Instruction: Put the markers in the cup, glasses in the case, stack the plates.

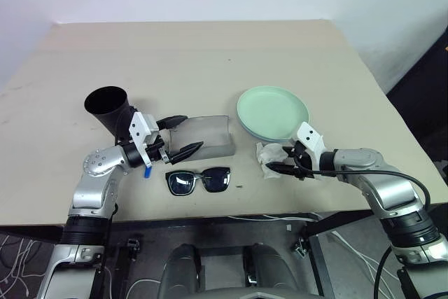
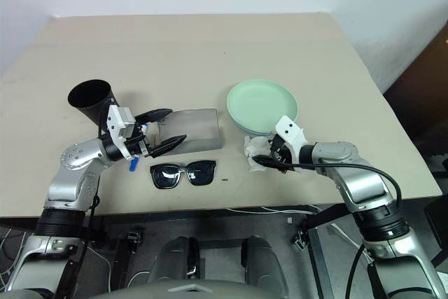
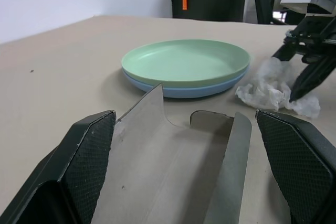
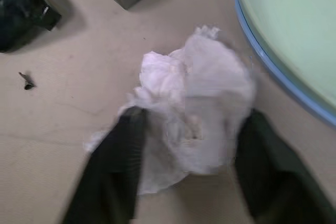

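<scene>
We found the plates [image 1: 273, 113] already stacked on the table [image 1: 210, 54], the mint one resting on the blue, so that part of the job looked done. The right gripper [image 4: 186, 166] had its fingers [image 4: 113, 171] set on either side of the crumpled tissue [image 4: 194, 108] just beside the stack, touching its edges. We judged they were closing on it, though a firm pinch could not be confirmed; the tissue is part of the task and probably to be picked up.

The left gripper [image 1: 180, 136] hovered level over the open grey case [image 1: 206, 136], fingers [image 3: 79, 171] spread wide and holding nothing, seemingly placed to steady the case or wait its turn. The glasses [image 1: 199, 180] lay folded on the table just in front of the case, not yet inside. The black cup [image 1: 108, 106] stood behind the left wrist, and a blue bit of a marker [image 1: 148, 171] peeked out beneath that wrist. The left arm itself partly blocked reach to both cup and marker.
</scene>
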Action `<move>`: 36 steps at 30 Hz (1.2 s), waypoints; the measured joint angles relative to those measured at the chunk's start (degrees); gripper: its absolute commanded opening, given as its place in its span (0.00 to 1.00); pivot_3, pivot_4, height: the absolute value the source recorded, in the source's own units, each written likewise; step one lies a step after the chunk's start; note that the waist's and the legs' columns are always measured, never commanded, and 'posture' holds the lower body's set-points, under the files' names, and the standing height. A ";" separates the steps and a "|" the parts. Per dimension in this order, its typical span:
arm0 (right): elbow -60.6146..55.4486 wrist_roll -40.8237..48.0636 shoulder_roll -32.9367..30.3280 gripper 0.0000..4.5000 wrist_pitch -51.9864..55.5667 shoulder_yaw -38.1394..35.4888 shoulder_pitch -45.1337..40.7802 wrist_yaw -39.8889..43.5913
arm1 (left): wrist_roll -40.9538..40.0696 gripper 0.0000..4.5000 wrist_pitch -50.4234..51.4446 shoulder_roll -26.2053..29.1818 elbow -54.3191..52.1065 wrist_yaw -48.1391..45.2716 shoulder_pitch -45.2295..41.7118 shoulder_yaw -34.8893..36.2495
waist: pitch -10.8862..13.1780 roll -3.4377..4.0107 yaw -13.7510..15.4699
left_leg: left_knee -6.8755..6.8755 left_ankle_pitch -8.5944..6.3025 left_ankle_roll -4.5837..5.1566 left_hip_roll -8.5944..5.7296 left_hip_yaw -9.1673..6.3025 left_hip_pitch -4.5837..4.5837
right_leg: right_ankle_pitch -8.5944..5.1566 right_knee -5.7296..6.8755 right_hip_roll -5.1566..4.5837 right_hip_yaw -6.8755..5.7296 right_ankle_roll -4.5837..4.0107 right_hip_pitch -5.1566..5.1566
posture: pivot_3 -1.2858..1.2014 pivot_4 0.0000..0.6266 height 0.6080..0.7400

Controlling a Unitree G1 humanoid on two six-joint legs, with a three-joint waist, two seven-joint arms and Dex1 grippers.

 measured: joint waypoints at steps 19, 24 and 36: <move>8.90 6.19 4.64 0.01 2.44 -9.09 -16.41 -5.42 | -0.17 1.00 1.25 0.59 -3.58 2.29 4.16 0.54 | 0.00 0.00 -0.07 | -0.04 0.00 0.00 0.01 0.05 -0.02 | -0.01 -0.03 -0.03 0.02 -0.04 -0.04 | 0.52 0.24 0.89; 23.16 0.64 8.72 0.05 -1.25 -5.54 -21.08 -7.63 | -0.34 1.00 2.74 1.43 -7.05 3.45 6.01 1.20 | 0.01 0.02 -0.08 | -0.08 0.00 0.00 0.01 0.08 -0.04 | 0.07 -0.01 -0.01 0.03 0.11 -0.09 | 0.52 0.24 0.89; 28.45 -3.48 10.25 0.91 -5.48 -3.14 -24.62 -5.49 | -1.38 1.00 2.89 3.36 -10.05 4.52 10.95 3.76 | 0.02 0.05 -0.22 | -0.11 0.00 0.00 0.03 0.12 -0.04 | 0.08 0.01 -0.03 0.03 0.11 -0.12 | 0.52 0.24 0.89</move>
